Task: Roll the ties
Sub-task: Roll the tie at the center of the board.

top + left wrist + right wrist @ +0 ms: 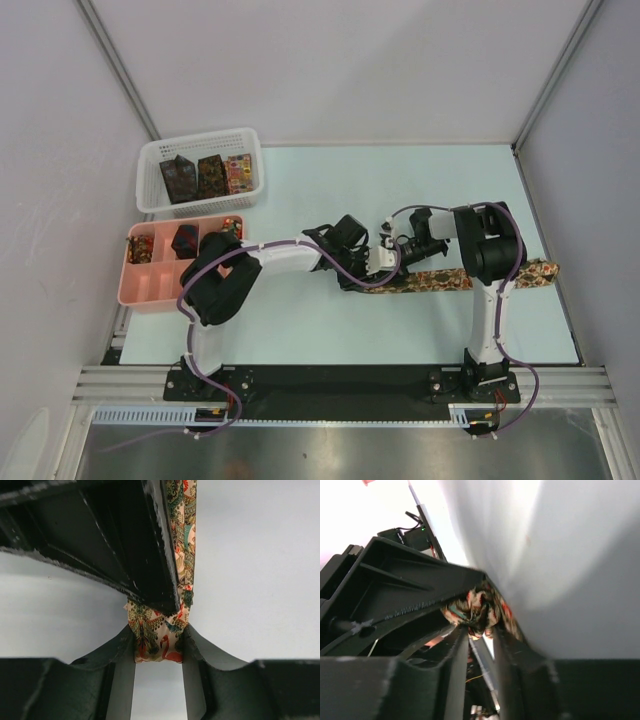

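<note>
A long tie [440,280] with a busy brown-gold floral and bird print lies stretched across the table towards the right edge. My left gripper [370,263] and right gripper [392,248] meet at its left end. In the left wrist view my gripper [159,647] is shut on the folded end of the tie [152,632], and the strip runs on away from it. In the right wrist view my gripper [480,630] is slightly open around a bunched part of the tie [477,609]. The other arm's black finger crowds both wrist views.
A white mesh basket [150,200] at the back left holds three folded ties [210,176]. A pink compartment tray [140,290] in front of it holds a dark roll [185,240] and a patterned roll [141,248]. The tie's far end [545,270] reaches the table's right edge.
</note>
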Available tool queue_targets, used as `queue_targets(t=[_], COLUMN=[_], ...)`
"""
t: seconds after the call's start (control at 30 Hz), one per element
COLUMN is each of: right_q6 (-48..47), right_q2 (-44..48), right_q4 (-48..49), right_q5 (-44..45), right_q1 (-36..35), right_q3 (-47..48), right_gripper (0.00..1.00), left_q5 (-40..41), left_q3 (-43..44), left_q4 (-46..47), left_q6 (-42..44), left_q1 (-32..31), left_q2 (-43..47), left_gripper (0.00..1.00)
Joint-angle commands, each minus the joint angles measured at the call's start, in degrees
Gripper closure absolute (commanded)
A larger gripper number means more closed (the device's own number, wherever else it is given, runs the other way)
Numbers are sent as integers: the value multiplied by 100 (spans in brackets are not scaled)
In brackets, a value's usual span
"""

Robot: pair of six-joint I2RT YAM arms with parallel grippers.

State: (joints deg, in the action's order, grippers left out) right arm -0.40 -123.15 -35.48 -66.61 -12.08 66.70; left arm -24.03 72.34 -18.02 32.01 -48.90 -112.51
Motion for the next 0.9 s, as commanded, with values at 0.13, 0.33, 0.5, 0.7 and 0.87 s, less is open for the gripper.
queue_targets(t=[0.13, 0.33, 0.5, 0.7, 0.87], right_q6=[-170, 13, 453, 620, 638], right_q2=[722, 626, 521, 362, 424], right_q4=[-1215, -1006, -461, -310, -222], right_q5=[790, 799, 1062, 1405, 1545], right_q1=[153, -5, -146, -32, 65], right_q3=[238, 265, 265, 186, 2], right_gripper=[59, 58, 63, 99, 100], left_q5=[373, 390, 391, 382, 251], left_q3=[96, 132, 123, 79, 26], left_q4=[-430, -448, -457, -483, -457], left_q6=[174, 139, 165, 192, 174], left_q1=[-102, -102, -102, -76, -40], left_q2=[-131, -184, -184, -70, 35], left_gripper=[88, 88, 88, 88, 80])
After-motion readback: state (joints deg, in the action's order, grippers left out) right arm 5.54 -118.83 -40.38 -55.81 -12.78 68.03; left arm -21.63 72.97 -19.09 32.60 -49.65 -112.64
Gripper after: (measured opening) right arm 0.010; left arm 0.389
